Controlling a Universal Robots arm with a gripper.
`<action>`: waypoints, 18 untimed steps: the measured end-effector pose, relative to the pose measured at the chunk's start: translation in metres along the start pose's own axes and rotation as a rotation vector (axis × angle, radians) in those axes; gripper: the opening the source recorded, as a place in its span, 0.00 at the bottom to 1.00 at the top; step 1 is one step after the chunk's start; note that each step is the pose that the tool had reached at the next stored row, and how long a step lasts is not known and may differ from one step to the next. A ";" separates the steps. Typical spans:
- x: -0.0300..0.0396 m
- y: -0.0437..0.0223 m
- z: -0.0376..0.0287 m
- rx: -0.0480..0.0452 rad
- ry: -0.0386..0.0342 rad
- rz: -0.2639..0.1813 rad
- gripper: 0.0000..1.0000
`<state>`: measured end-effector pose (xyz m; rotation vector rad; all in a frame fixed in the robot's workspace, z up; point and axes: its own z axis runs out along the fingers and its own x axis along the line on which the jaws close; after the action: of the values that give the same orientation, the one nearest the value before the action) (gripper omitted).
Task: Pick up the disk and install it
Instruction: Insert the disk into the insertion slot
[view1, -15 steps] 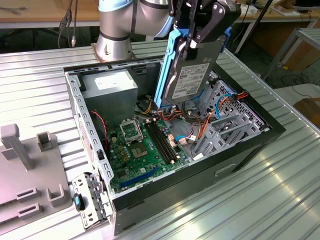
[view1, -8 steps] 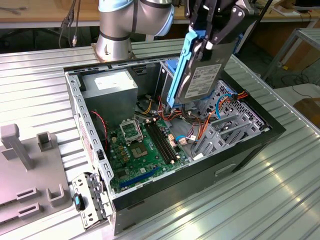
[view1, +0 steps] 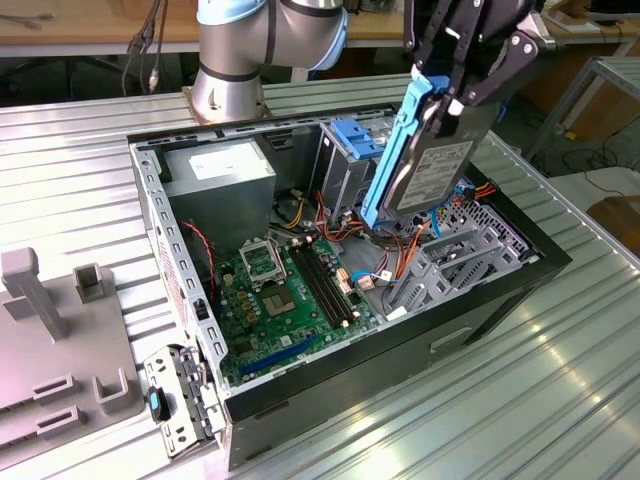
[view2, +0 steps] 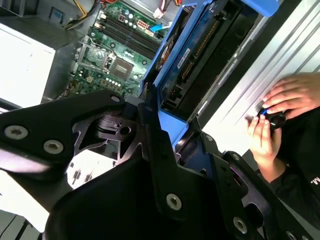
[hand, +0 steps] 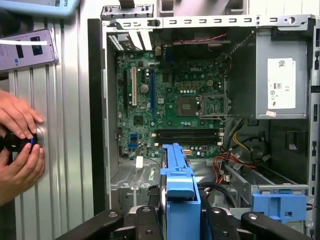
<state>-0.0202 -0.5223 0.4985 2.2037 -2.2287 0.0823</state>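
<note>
The disk (view1: 432, 165), a dark grey drive in a bright blue carrier frame, hangs tilted on edge above the open computer case (view1: 155, 230), over its side at the exterior view's right. My gripper (view1: 458, 92) is shut on it from above, black fingers (view1: 500, 62) pressing both flat sides. In the first wrist view the disk's blue edge (hand: 180, 182) runs between the fingers (hand: 147, 220) with the gripper (hand: 182, 222) around it, and the green motherboard (hand: 170, 100) lies beyond. The second wrist view shows the disk (view2: 200, 55) held in the gripper (view2: 172, 127).
A grey metal drive cage with a blue bracket (view1: 352, 140) stands inside the case, beside the disk. The power supply (view1: 220, 175) fills the far corner; loose cables (view1: 400, 250) lie under the disk. A person's hands (hand: 20, 145) rest on the table beside the case. Grey fixtures (view1: 50, 330) sit at the exterior view's left.
</note>
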 end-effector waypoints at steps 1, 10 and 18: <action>0.0032 -0.0005 0.0006 0.0001 -0.0001 0.000 0.37; 0.0188 -0.0266 0.0077 0.0000 0.0000 0.000 0.37; 0.0286 -0.0576 0.0210 -0.0021 -0.0005 -0.020 0.37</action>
<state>0.0377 -0.5523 0.4806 2.2250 -2.2051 0.0793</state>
